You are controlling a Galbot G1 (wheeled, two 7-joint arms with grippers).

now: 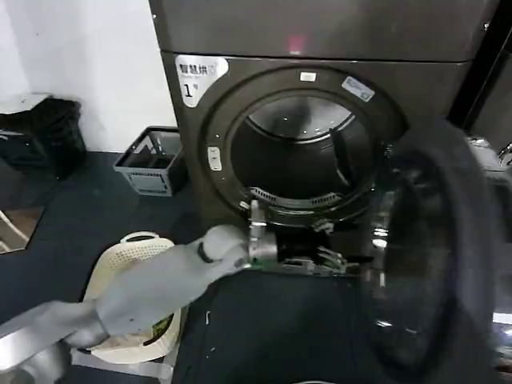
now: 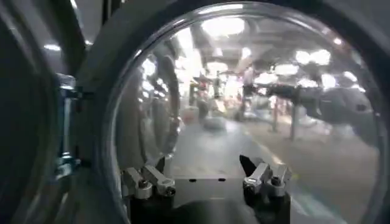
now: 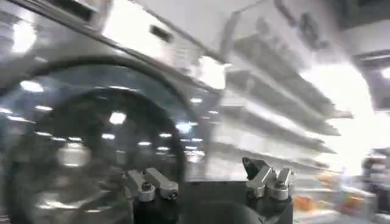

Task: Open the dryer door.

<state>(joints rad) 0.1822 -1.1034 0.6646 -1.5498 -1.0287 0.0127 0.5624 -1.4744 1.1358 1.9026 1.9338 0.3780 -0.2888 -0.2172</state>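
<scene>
Already the dryer door (image 1: 436,256) hung swung wide at the right of the dryer (image 1: 320,40). Our left end effector (image 1: 320,260) reached below the drum opening, fingers apart. The door probably felt heavy; its slick rim suited gripping.

The swung-open dryer door (image 1: 436,256) is smeared with blur and cut off by the frame's bottom edge; the dryer (image 1: 320,96) loses its top.
</scene>
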